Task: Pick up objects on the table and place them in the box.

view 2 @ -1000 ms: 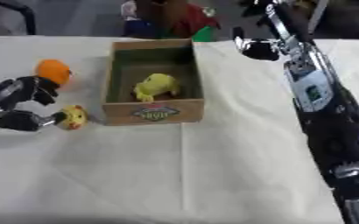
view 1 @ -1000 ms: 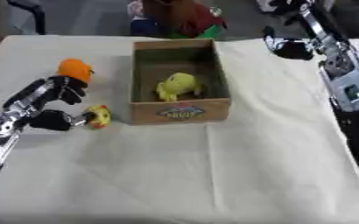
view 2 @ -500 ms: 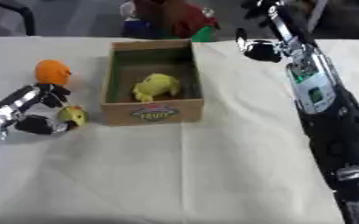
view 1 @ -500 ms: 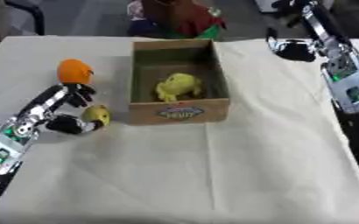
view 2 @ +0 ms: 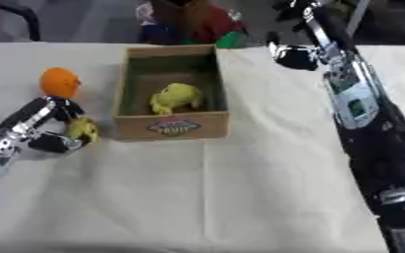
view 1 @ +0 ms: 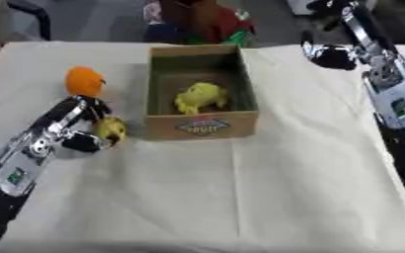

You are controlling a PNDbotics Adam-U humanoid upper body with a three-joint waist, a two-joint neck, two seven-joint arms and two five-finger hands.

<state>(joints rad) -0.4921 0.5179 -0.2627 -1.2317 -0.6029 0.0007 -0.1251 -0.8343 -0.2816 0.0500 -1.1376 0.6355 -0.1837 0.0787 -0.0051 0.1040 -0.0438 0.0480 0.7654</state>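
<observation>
A cardboard box (view 1: 202, 126) stands at the middle of the table with a yellow toy (view 1: 199, 97) inside it. Left of the box lies a small yellow object (view 1: 112, 129), and my left hand (view 1: 81, 123) has its fingers and thumb curled round it on the cloth. An orange ball-like object (view 1: 84, 81) sits just beyond that hand. My right arm (view 1: 384, 84) rises along the right side and reaches past the table's far edge. The right hand itself is visible at the upper edge.
A beige cloth (view 1: 240, 197) covers the table, with bare cloth in front of the box. Red, brown and green items (view 1: 208, 22) are piled just beyond the box at the far edge. A dark chair (view 1: 33, 17) stands at the back left.
My left hand has moved down and closed further round the small yellow object next to the box. The right arm has stayed in place.
</observation>
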